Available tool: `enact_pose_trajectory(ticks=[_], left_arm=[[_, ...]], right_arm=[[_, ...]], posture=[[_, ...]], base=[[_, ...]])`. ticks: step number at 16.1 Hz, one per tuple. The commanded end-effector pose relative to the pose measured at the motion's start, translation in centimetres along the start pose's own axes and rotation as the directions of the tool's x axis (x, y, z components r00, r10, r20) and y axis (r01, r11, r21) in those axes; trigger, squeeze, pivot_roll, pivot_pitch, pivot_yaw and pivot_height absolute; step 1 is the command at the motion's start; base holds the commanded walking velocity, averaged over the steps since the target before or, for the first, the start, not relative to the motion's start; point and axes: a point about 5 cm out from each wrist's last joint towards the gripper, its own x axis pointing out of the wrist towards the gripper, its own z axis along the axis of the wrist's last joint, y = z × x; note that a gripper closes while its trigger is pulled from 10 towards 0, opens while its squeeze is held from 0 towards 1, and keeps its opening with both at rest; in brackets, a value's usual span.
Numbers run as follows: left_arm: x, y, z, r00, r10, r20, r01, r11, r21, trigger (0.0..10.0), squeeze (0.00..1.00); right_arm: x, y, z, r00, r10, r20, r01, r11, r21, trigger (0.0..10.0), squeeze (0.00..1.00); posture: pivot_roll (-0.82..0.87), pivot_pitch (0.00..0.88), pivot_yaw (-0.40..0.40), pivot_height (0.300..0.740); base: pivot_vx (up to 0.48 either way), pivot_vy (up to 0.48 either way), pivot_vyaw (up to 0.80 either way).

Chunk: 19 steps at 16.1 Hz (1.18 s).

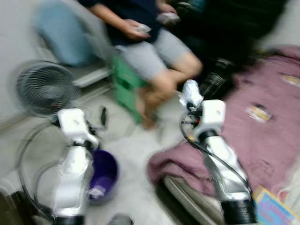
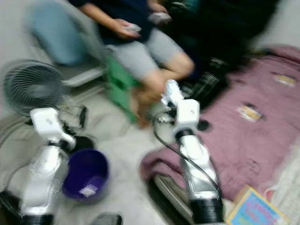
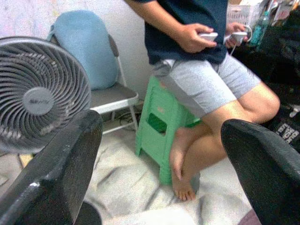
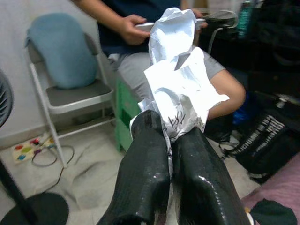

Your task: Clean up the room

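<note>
My right gripper [image 4: 171, 136] is shut on a crumpled white sheet of paper [image 4: 178, 79] that sticks up beyond its fingertips. In the blurred left eye view this paper [image 1: 191, 93] is held above the floor, in front of a seated person's knee and by the edge of the purple blanket. A purple bucket [image 1: 103, 174] stands on the floor beside my left arm, with a small white scrap [image 1: 97, 191] inside. My left gripper [image 3: 161, 126] is open with nothing between its fingers, raised above the floor near the fan.
A person [image 3: 206, 79] sits on a green stool [image 3: 157, 136] straight ahead, holding two controllers. A floor fan [image 1: 44, 88] and a folding chair [image 3: 112, 98] with a blue cushion stand at left. The purple blanket [image 1: 262, 136] covers a mattress at right. A black bag [image 4: 267, 136] lies behind it.
</note>
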Motion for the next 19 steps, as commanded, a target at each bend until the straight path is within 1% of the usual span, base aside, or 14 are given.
enact_pose_trajectory(ticks=[1,3,5,6,7,8,9,11,12,14,15,16,19], left_arm=[[-0.2,0.5,0.3,1.000,0.027,0.015,-0.027,1.000,0.015,10.0,0.00],[-0.7,0.8,0.3,0.999,0.046,0.014,-0.046,0.999,0.014,10.0,0.00],[-1.3,1.3,0.2,0.996,0.090,0.020,-0.090,0.996,0.012,10.0,0.00],[-1.5,1.4,0.3,0.995,0.100,0.022,-0.100,0.995,0.011,10.0,0.00],[-1.8,1.7,0.3,0.992,0.125,0.024,-0.125,0.992,0.007,10.0,0.00],[-2.0,1.9,0.3,0.990,0.137,0.025,-0.138,0.990,0.010,10.0,0.00],[-2.1,1.9,0.2,0.990,0.139,0.024,-0.139,0.990,0.012,10.0,0.00],[-2.2,1.9,0.2,0.990,0.142,0.024,-0.142,0.990,0.014,10.0,0.00],[-2.2,1.8,0.4,0.990,0.139,0.025,-0.139,0.990,0.012,10.0,0.00],[-2.1,1.5,0.3,0.990,0.143,0.019,-0.143,0.990,-0.023,10.0,0.00],[-2.1,1.2,0.3,0.990,0.143,0.021,-0.142,0.989,-0.029,10.0,0.00],[-2.1,0.8,0.4,0.989,0.142,0.026,-0.141,0.989,-0.033,10.0,0.00],[-1.9,0.9,0.2,0.989,0.144,0.014,-0.144,0.989,-0.024,10.0,0.00]], right_arm=[[0.4,0.2,0.0,1.000,-0.001,0.003,0.001,1.000,0.019,10.0,0.00],[0.6,0.3,-0.1,1.000,0.007,-0.003,-0.007,1.000,0.029,10.0,0.00],[1.1,1.0,-0.4,0.998,0.052,-0.021,-0.052,0.999,0.002,10.0,0.00],[1.2,1.2,-0.5,0.998,0.060,-0.024,-0.060,0.998,0.008,10.0,0.00],[1.6,2.0,-0.2,0.995,0.103,-0.014,-0.103,0.995,0.002,10.0,0.00],[1.8,2.4,0.0,0.992,0.129,-0.006,-0.129,0.992,0.008,10.0,0.00],[2.0,2.6,0.0,0.990,0.141,-0.002,-0.141,0.990,0.013,10.0,0.00],[2.0,2.6,0.1,0.989,0.149,0.009,-0.149,0.989,-0.005,10.0,0.00],[1.9,2.7,0.2,0.988,0.151,0.015,-0.150,0.988,-0.030,10.0,0.00],[1.7,3.0,0.0,0.985,0.170,0.008,-0.170,0.985,-0.020,10.0,0.00],[1.7,3.0,0.1,0.985,0.174,0.011,-0.174,0.984,-0.036,10.0,0.00],[1.6,2.9,0.2,0.984,0.176,0.015,-0.175,0.983,-0.050,10.0,0.00],[1.8,2.6,0.3,0.987,0.161,0.015,-0.160,0.986,-0.046,10.0,0.00]], posture=[[0.08,0.000,-0.028,0.740],[0.10,0.000,-0.049,0.740],[0.14,0.000,-0.086,0.740],[0.15,0.000,-0.101,0.740],[0.15,0.000,-0.106,0.740],[0.16,0.000,-0.112,0.740],[0.16,0.000,-0.114,0.740],[0.17,0.000,-0.110,0.740],[0.16,0.000,-0.111,0.740],[0.15,0.000,-0.123,0.740],[0.15,0.000,-0.127,0.740],[0.15,0.000,-0.129,0.740],[0.13,0.000,-0.119,0.740]], base=[[0.000,0.000,0.00],[0.000,0.000,0.00],[0.000,0.000,0.00],[0.000,0.000,0.00],[0.000,0.000,0.00],[0.000,0.000,0.00],[0.000,0.000,0.00],[0.000,0.000,0.00],[0.000,0.000,0.59],[0.000,0.000,0.80],[0.000,0.000,0.80],[0.000,0.000,0.80],[0.000,0.000,0.80]])
